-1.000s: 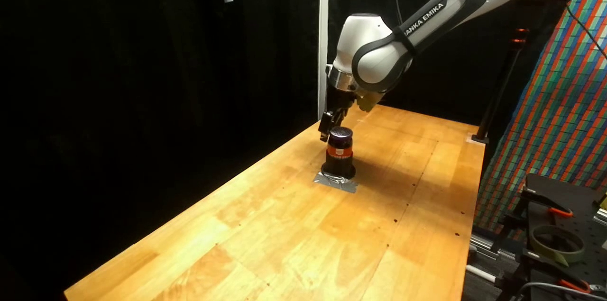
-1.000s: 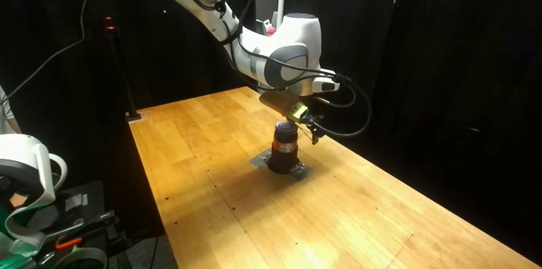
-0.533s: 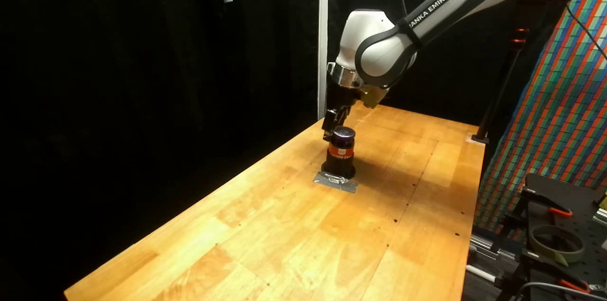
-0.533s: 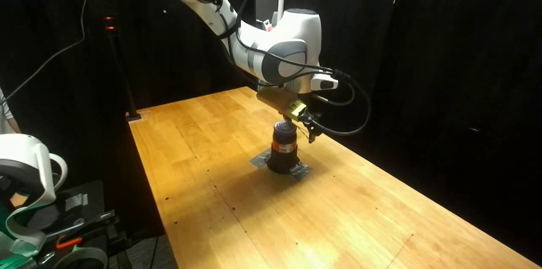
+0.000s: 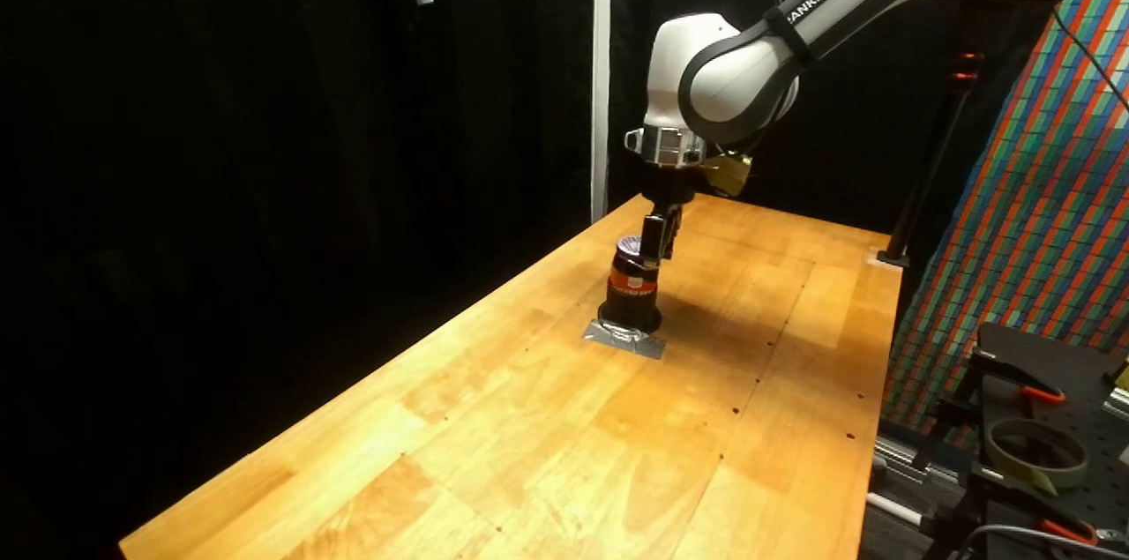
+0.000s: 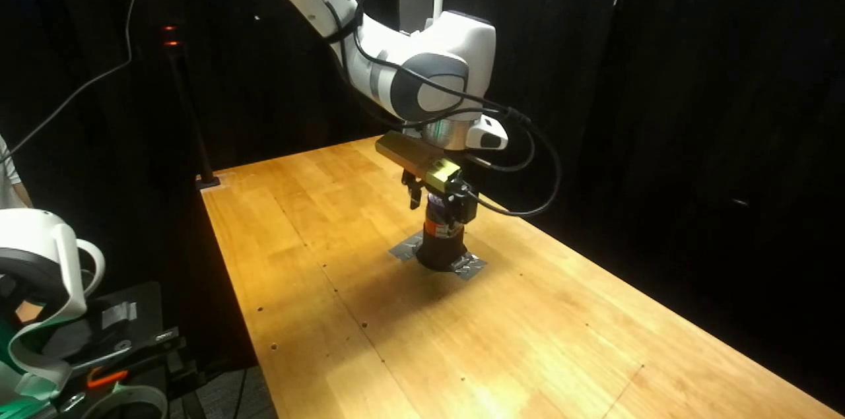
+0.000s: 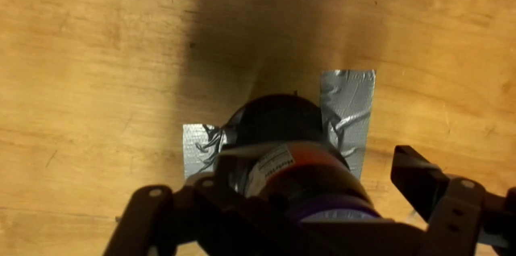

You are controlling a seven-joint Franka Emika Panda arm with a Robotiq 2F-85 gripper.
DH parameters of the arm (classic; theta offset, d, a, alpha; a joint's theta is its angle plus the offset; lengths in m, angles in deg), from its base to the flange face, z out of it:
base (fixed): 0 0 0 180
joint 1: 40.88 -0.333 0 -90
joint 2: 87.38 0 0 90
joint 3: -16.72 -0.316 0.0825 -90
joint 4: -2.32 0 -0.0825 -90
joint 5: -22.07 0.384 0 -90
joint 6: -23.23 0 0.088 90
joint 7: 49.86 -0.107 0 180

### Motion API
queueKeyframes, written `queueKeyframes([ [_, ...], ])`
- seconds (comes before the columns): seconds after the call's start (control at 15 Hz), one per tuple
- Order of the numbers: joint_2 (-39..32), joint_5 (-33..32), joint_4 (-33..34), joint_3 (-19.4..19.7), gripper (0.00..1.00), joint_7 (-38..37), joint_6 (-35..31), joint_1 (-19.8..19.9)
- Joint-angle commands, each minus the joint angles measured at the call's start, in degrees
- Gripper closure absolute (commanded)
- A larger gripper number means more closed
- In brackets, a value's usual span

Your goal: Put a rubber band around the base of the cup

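Note:
The cup [image 5: 632,287] is a dark jar with an orange label band and a purple lid. It stands in a dark base taped to the table and leans slightly; it also shows in an exterior view [image 6: 440,241] and the wrist view [image 7: 310,167]. My gripper [image 7: 316,155] is open around the cup's upper part, also in both exterior views [image 5: 661,251] [image 6: 438,209]. One finger overlaps the cup's side; the other is apart from it. A pale strip, seemingly the rubber band [image 7: 246,150], runs from a fingertip towards the cup. Its far part is hidden or blurred.
Grey tape strips [image 7: 350,111] hold the base to the wooden table [image 5: 529,436]. A dark post [image 5: 926,163] stands at a table corner. A side stand with a tape roll [image 5: 1036,452] is beside the table. A cable [image 6: 551,188] loops from the wrist.
My gripper has moved across the cup's top and turned, so one finger now shows in front of the cup. The cup's top has shifted slightly; its base has not moved.

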Motion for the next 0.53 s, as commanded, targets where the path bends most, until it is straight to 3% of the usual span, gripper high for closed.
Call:
queueKeyframes([
  [0.0,2.63,1.53,-3.17,-0.64,0.00,3.77,4.58,1.05],
  [0.2,4.62,0.63,-6.00,0.30,0.00,2.90,2.78,0.68],
  [0.27,6.07,0.50,-8.02,0.53,0.25,2.71,0.84,0.67],
  [0.33,7.01,0.46,-9.35,0.68,0.26,2.64,-0.54,0.70],
  [0.47,9.98,0.66,-13.72,0.82,0.42,2.70,-5.59,0.94],
])
